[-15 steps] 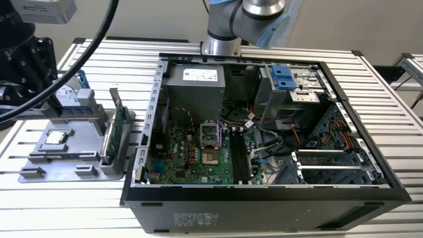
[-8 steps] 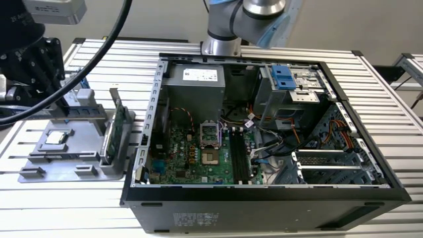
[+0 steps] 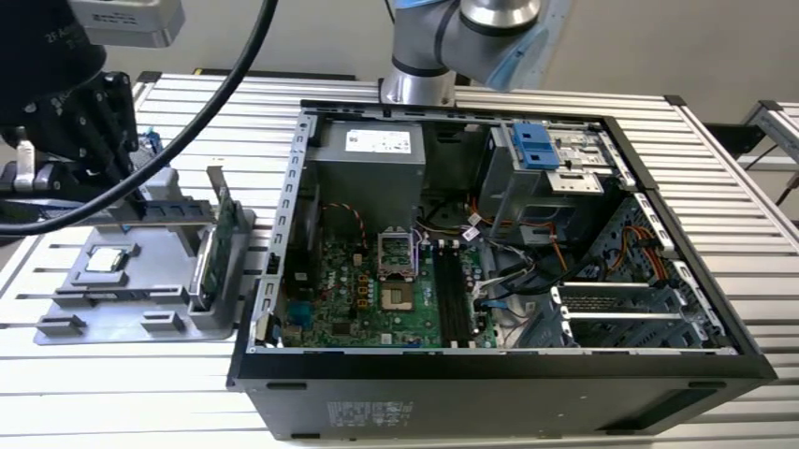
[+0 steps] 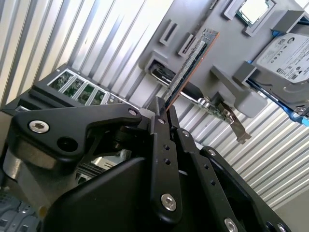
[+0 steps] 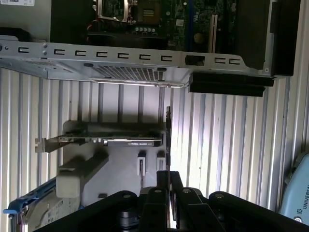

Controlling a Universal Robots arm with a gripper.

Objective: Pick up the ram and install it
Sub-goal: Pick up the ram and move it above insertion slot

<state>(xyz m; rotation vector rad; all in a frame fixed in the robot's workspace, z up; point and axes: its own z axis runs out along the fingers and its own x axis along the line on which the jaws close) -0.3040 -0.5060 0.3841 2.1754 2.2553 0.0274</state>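
Observation:
The ram (image 4: 190,65) is a thin stick with small chips along it, and it juts straight out from my gripper (image 4: 164,110), whose fingers are shut on its near end. Edge-on in the first wrist view, the ram (image 5: 167,140) is a slim dark bar rising from the gripper (image 5: 168,175) over the grey parts tray (image 5: 120,174). I cannot tell whether its far end still touches the tray. In the exterior view the dark head of my arm (image 3: 63,122) hangs over the tray (image 3: 125,313), at the exterior view's left of the open computer case (image 3: 500,365). The long black motherboard slots (image 3: 452,295) lie inside the case.
A tall green card with a metal bracket (image 3: 223,234) stands at the tray's case-side edge and also appears as the card (image 5: 111,141). A processor (image 4: 256,9) and a hard drive (image 4: 285,55) rest in the tray. The case wall (image 5: 120,55) rises close beside the tray. A thick black cable (image 3: 187,131) hangs across.

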